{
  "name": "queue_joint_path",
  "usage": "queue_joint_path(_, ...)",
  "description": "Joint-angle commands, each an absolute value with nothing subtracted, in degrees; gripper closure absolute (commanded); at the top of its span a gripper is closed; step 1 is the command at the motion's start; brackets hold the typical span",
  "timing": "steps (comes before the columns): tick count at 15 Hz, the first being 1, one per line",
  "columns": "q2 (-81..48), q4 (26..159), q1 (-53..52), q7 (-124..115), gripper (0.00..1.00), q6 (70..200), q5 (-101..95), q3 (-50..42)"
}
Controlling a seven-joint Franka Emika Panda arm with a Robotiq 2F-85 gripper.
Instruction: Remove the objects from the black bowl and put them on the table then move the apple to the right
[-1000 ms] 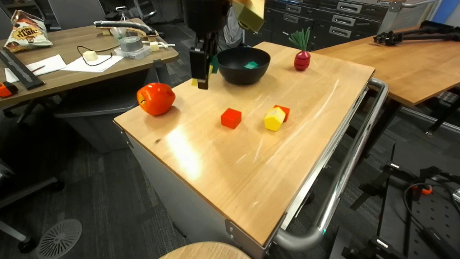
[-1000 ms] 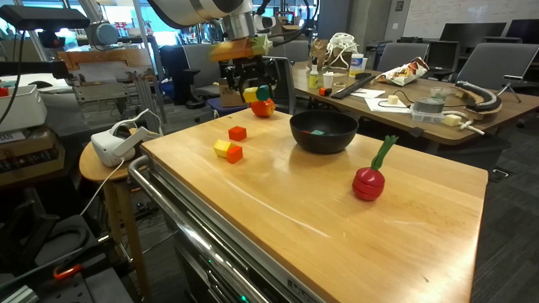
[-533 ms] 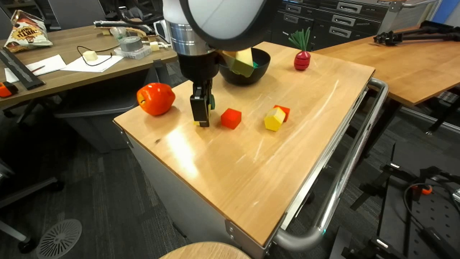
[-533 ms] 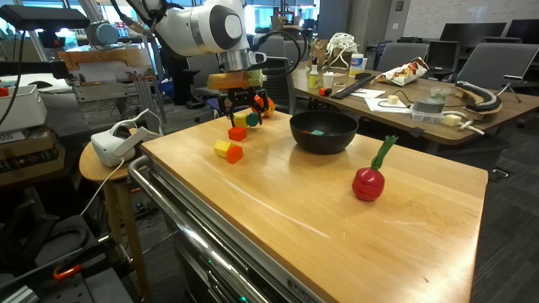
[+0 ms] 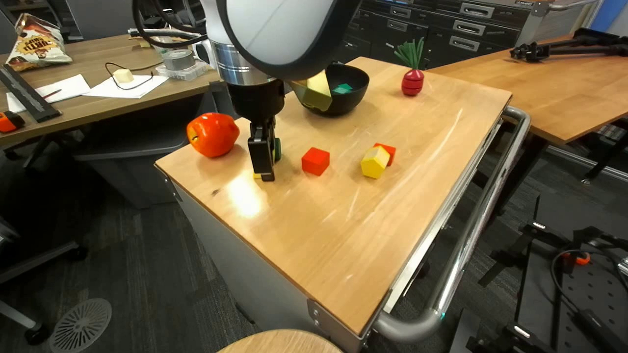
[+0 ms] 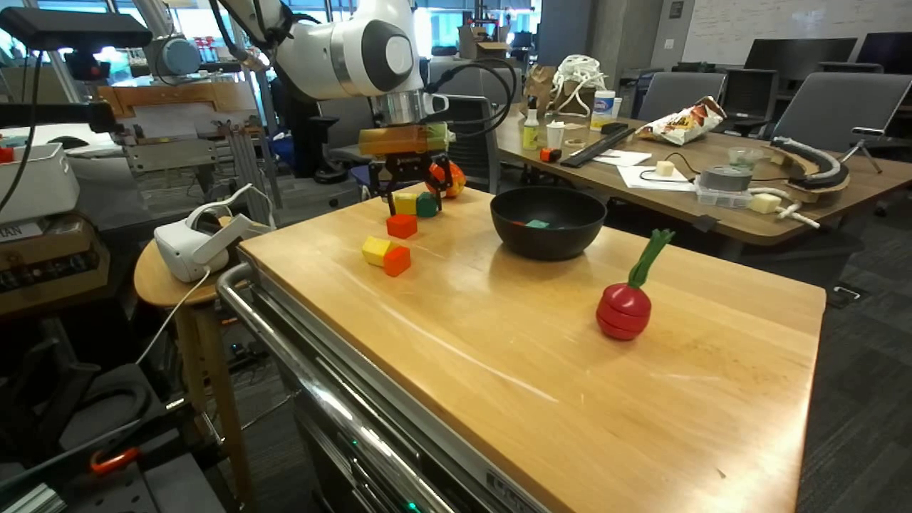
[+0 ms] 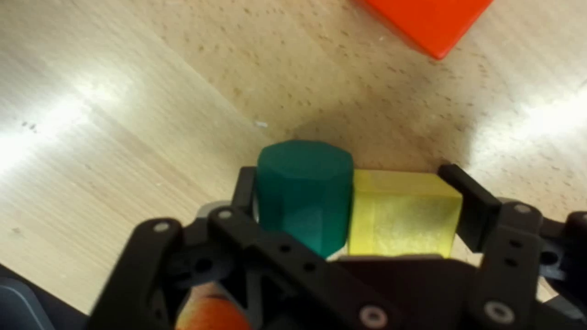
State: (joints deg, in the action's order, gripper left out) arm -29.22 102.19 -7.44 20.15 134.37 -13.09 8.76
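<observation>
wooden table (image 5: 338, 245); tool (image 7: 349, 183) straddling a green block (image 7: 302, 192) and yellow block (image 7: 403, 222).

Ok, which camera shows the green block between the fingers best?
The wrist view: the green block appears largest there, its facets visible. Both exterior views show it small; in an exterior view, the fingers hide most of it.
</observation>
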Motion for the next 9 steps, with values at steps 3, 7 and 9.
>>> queue_joint_path(3, -26.23, 102.48, -7.3, 20.29, 0.0, 133.15, -14.9, 7.05)
queue_joint_path(7, -20.99, 105.33, -4.62, 20.55, 0.0, 133.93, -14.62, 5.01)
queue_joint_path(9, -18.0, 106.82, -1.78, 21.45, 0.0, 134.93, -12.27, 4.4)
